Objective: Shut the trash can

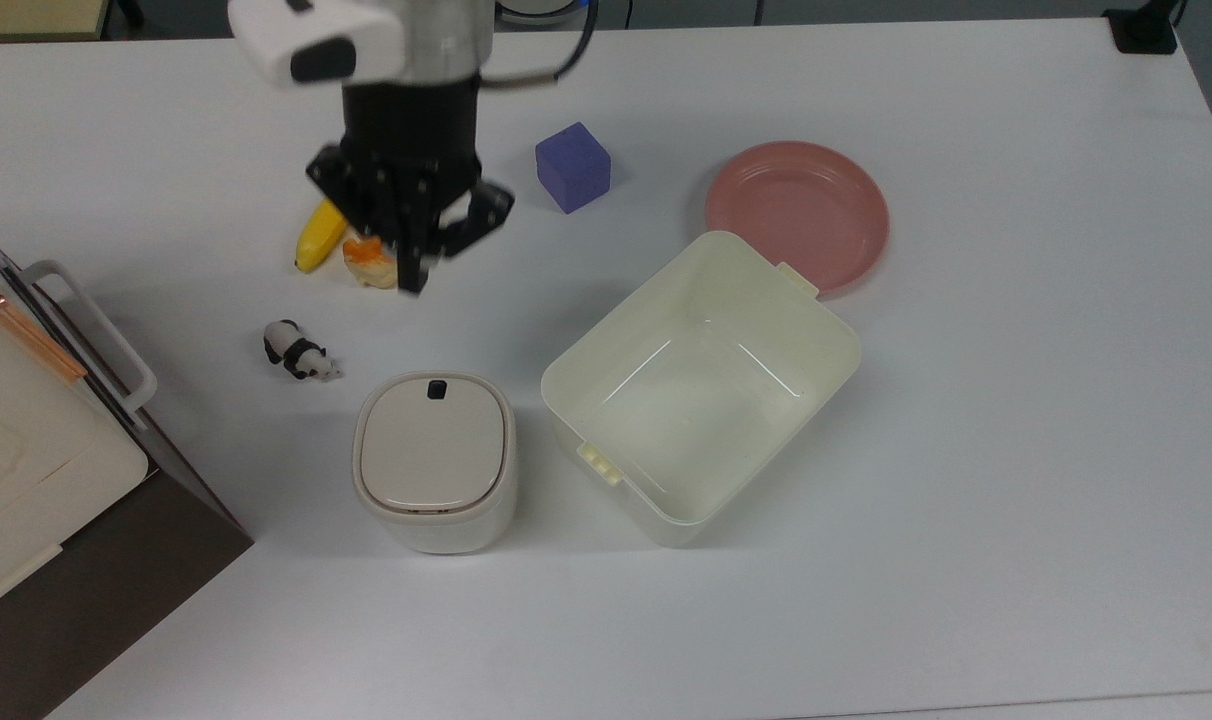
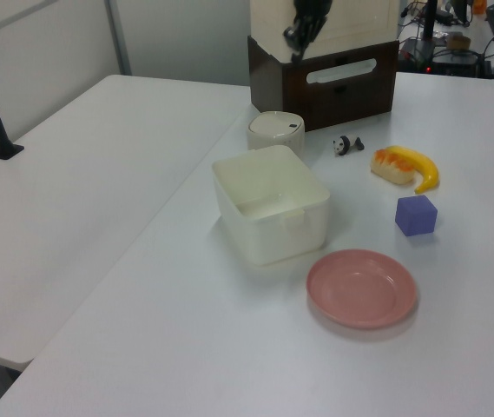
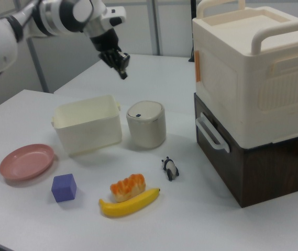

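The trash can (image 1: pixel 434 462) is a small cream-white rounded bin with its beige lid lying flat and shut, its dark button (image 1: pixel 436 390) facing up. It also appears in the left view (image 2: pixel 275 132) and the right view (image 3: pixel 146 124). My gripper (image 1: pixel 411 278) hangs high in the air, well clear of the can, over the food items toward the top view's top. Its fingers are shut together with nothing held. The right view has the gripper (image 3: pixel 122 73) up and to the left of the can.
A large lidless cream tub (image 1: pixel 706 390) stands right of the can, with a pink plate (image 1: pixel 796 205) behind it. A purple cube (image 1: pixel 572 166), a banana (image 1: pixel 318 240), an orange-topped food piece (image 1: pixel 366 265) and a panda toy (image 1: pixel 296 352) lie nearby. A cream box on a brown cabinet (image 1: pixel 26 440) fills the top view's left edge.
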### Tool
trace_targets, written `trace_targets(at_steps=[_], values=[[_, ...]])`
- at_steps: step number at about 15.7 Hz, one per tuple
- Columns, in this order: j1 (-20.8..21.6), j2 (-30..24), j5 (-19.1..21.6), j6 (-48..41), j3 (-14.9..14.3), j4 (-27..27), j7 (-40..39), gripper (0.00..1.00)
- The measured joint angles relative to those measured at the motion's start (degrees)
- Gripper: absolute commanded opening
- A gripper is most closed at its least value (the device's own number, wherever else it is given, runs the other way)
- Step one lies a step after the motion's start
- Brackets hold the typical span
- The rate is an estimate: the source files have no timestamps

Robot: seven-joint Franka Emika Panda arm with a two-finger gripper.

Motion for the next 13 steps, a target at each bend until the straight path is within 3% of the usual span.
trace_targets(at_steps=[1, 3, 6, 7, 13], values=[[-0.06, -1.37, 1.68, -4.45, 0.0, -0.07, -2.6, 0.0], [-0.33, -3.72, 5.32, -13.22, -0.01, -0.22, -7.93, 0.16], [-0.77, -5.92, 9.03, -20.1, -0.01, -0.45, -11.61, 0.88], [-0.87, -6.38, 9.58, -20.6, -0.01, -0.49, -11.94, 1.0], [-1.41, -7.09, 9.99, -20.7, -0.01, -0.77, -13.1, 1.0]])
